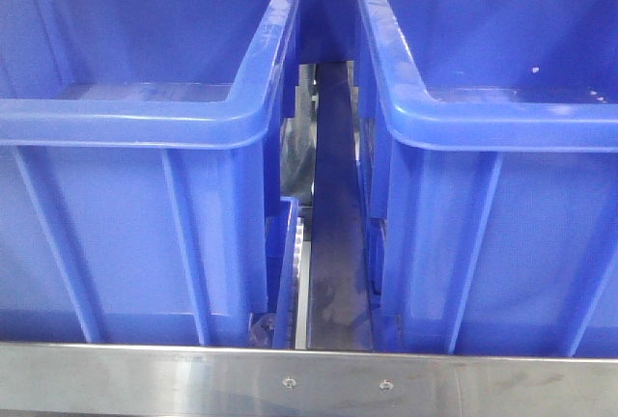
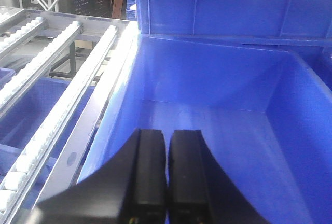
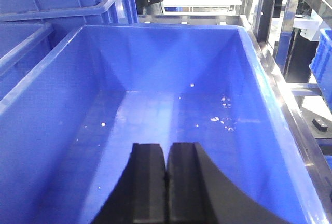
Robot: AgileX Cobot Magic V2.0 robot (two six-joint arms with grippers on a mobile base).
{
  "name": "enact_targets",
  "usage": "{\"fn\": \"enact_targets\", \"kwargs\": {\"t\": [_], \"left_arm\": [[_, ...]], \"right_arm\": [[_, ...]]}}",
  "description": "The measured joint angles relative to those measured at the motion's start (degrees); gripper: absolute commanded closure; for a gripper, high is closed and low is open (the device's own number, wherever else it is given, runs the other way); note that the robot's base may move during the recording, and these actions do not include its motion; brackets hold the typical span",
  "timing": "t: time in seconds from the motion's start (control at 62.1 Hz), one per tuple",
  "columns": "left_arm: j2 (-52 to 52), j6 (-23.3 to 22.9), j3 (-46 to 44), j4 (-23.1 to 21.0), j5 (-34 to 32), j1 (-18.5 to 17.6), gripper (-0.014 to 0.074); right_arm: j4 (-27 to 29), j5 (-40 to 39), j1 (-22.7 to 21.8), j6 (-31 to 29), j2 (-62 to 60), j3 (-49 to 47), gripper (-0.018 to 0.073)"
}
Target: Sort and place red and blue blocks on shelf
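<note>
Two big blue plastic bins fill the front view. The left bin and the right bin stand side by side on the shelf, right behind its shiny steel front rail with two small screws. A thin gap runs between them, with a grey strip and white rollers down in it. The bins are smooth, with thick round rims and ribs on their sides.

The left gripper hangs over the left bin, its black fingers pressed together and holding nothing. White roller tracks run beside that bin.

The right gripper hangs over the right bin, fingers pressed together too. Small white specks dot that bin's floor.

No red or blue block shows in any view.
</note>
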Motion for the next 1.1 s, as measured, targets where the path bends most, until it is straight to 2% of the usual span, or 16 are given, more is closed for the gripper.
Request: {"fn": "enact_targets", "kwargs": {"t": [0.274, 0.499, 0.709, 0.854, 1.096], "left_arm": [[0.0, 0.0, 0.0, 0.0, 0.04, 0.0, 0.0472], [0.0, 0.0, 0.0, 0.0, 0.13, 0.0, 0.0472], [-0.09, 0.0, 0.0, 0.0, 0.26, 0.0, 0.0472], [-0.09, 0.0, 0.0, 0.0, 0.26, 0.0, 0.0472], [-0.09, 0.0, 0.0, 0.0, 0.26, 0.0, 0.0472]], "right_arm": [[0.0, -1.06, -0.34, 0.0, -3.95, 4.16, 0.0508], [0.0, -7.36, -0.48, 0.0, -12.57, 15.52, 0.0508], [-0.71, -15.1, -0.48, 0.0, -13.68, 24.29, 0.0508], [-0.84, -18.3, -0.48, 0.0, -13.68, 25.23, 0.0508], [-0.84, -18.92, -0.48, 0.0, -13.68, 25.27, 0.0508]]}}
